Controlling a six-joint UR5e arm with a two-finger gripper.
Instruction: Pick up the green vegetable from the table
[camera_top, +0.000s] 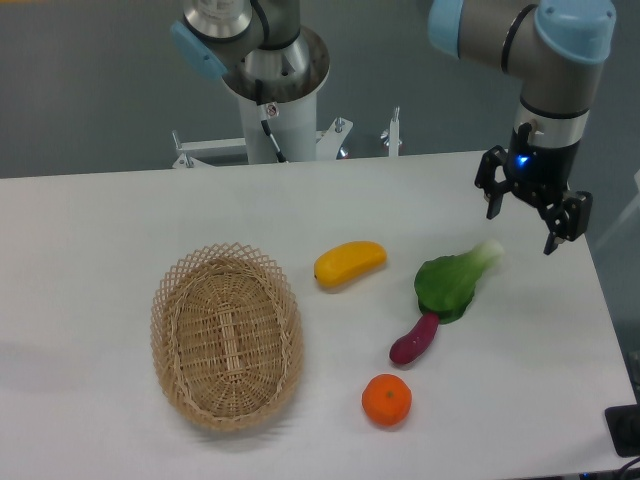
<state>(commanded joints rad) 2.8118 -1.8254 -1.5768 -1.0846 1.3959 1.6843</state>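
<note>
The green vegetable (455, 280) lies flat on the white table (100, 230) at the right, with dark green leaves toward the front left and a pale stem pointing back right. My gripper (523, 228) hangs above the table just right of the stem end, apart from it. Its two black fingers are spread and nothing is between them.
A small purple eggplant (414, 339) touches the front of the vegetable's leaves. A yellow oblong fruit (350, 263) lies to the left of it, an orange (387, 399) in front. A wicker basket (227, 333) stands at the left. The table's right edge is close to the gripper.
</note>
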